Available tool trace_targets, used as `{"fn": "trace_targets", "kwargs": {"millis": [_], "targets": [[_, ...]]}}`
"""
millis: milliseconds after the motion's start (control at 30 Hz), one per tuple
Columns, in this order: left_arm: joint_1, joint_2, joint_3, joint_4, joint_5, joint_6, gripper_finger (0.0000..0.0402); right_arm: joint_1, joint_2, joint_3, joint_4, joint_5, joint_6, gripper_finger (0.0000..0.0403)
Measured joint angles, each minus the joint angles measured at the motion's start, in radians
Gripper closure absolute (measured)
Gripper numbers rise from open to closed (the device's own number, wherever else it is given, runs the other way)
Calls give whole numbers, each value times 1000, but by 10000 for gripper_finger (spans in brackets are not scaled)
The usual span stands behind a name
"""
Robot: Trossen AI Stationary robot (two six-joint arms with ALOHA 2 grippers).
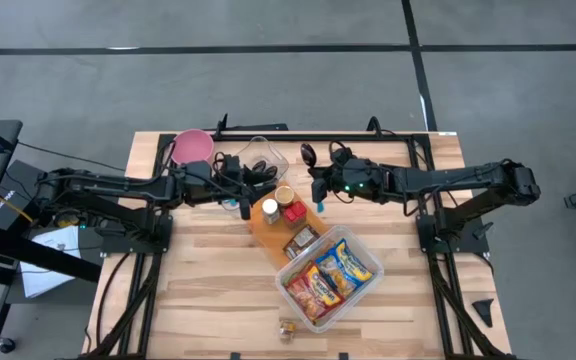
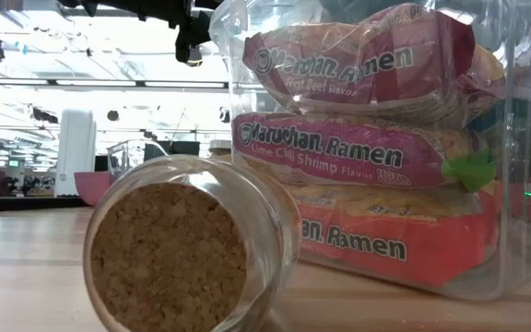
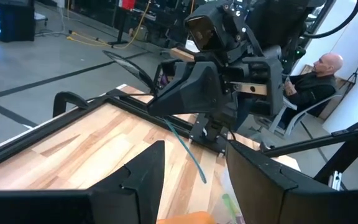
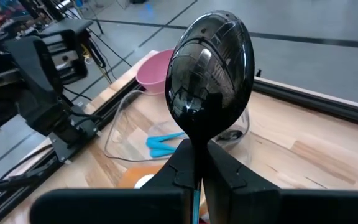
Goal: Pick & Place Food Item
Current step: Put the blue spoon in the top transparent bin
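Note:
My right gripper (image 1: 318, 187) hangs over the table's far middle and is shut on a black spoon (image 4: 210, 68) with a teal handle (image 3: 188, 152). My left gripper (image 1: 243, 197) is open and empty, just left of the orange cutting board (image 1: 268, 235); its fingers frame the left wrist view (image 3: 191, 183), facing the right gripper. The board carries two jars (image 1: 276, 200), a red item (image 1: 294, 212) and a packet (image 1: 301, 241). A clear bin (image 1: 330, 273) holds ramen packs. My right gripper pinches the spoon's handle just below the black bowl (image 4: 196, 163) between its two fingers. The fingers come about level from the table's right and lie across the handle. The spoon is lifted clear of the table, its bowl toward the far edge and its teal end (image 1: 320, 206) slanting down.
A pink bowl (image 1: 193, 147) and a clear glass bowl (image 1: 260, 160) with blue utensils (image 4: 160, 143) stand at the far edge. A small cork-stoppered jar (image 2: 169, 254) lies on its side near the front edge, beside the bin (image 2: 376, 148). A person sits beyond the table (image 3: 319, 78).

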Motion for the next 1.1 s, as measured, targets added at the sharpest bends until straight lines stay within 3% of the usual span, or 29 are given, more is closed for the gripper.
{"fn": "trace_targets", "kwargs": {"millis": [367,667,1100], "targets": [[0,60,1,29,-1,-24,235,2,10,1,77,-11,-29,396],[0,190,2,252,-60,-162,235,2,9,1,102,-33,-81,396],[37,296,138,292,-28,-161,235,23,9,0,88,-34,-131,396]]}}
